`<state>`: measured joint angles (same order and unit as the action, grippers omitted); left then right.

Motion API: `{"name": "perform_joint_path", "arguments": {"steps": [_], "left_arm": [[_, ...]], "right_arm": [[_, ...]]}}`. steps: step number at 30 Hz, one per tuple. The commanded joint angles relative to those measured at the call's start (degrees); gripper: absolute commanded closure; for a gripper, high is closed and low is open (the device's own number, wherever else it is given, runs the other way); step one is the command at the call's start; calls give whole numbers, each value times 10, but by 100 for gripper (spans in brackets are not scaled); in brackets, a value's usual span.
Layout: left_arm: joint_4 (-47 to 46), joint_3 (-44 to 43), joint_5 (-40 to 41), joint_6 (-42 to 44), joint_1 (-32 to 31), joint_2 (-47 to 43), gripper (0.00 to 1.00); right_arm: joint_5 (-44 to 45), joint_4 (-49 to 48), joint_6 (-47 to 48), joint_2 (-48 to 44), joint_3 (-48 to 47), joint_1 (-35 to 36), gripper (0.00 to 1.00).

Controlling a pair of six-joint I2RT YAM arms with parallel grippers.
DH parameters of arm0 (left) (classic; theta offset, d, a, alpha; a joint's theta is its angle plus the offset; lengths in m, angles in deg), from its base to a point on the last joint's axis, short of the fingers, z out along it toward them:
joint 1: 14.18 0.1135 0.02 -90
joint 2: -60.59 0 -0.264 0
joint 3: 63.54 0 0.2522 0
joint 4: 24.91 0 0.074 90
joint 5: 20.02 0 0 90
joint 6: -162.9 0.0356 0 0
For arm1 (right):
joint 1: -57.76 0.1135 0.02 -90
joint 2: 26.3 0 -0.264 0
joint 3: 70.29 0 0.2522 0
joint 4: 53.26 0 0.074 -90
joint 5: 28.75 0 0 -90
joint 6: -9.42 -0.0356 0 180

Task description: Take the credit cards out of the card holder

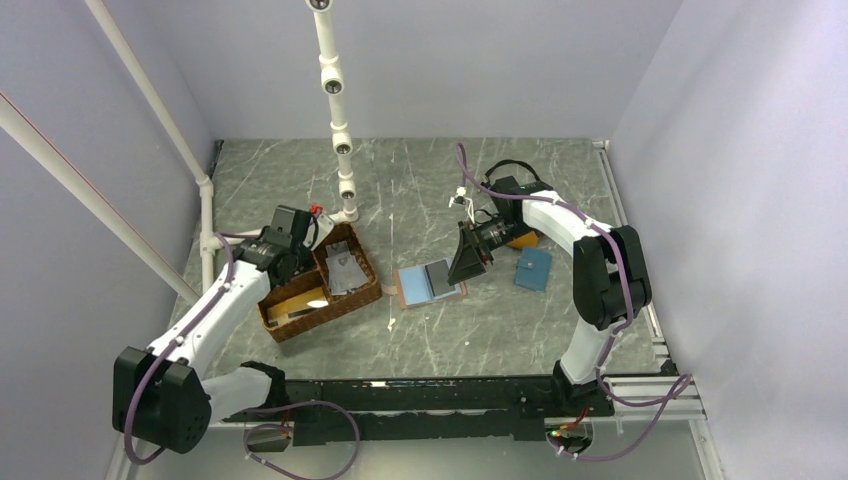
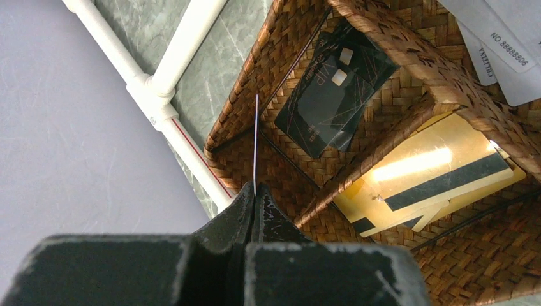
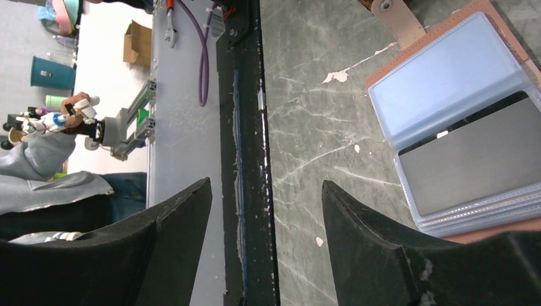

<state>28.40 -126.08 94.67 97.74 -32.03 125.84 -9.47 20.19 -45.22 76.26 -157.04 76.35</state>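
Pinches one of the credit cards edge-on in the left claw, jaws pressed fully together on its lower end, with the woven basket directly beyond the tips. Hangs that card over the corner compartment, close to its walls, so risks landing it astride the weave or tipping it outside toward the white pipe on release. Could also catch the card's far edge on the rim if lowered further, bending it or twisting it out of the pinch. Shows a black card and a gold card lying in compartments to the right of the tips, plus pale cards further right. Holds the right claw spread wide and empty above bare table, with the card holder lying open off to its right side. Leaves a grey card tucked in the clear-blue pocket there, just beside the right finger. Risks closing on nothing from this offset, or shoving the light holder across the table instead of sliding the card out, with no hold on it from the other claw. May also pinch pocket and card together and lift the whole holder.
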Motion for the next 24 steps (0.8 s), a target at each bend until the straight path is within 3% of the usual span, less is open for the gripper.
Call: {"name": "perform_joint_path", "arguments": {"steps": [1,17,22,24], "left_arm": [[-48,7,-6,25,9,11,100],[-128,21,1,39,27,83,100],[-135,21,0,34,29,97,87],[-136,21,2,31,29,97,75]], "right_arm": [[-4,-10,7,-2,-14,1,33],[-2,-9,10,-4,-12,1,33],[-2,-8,10,-6,-11,1,33],[-2,-8,10,-5,-11,1,33]]}}
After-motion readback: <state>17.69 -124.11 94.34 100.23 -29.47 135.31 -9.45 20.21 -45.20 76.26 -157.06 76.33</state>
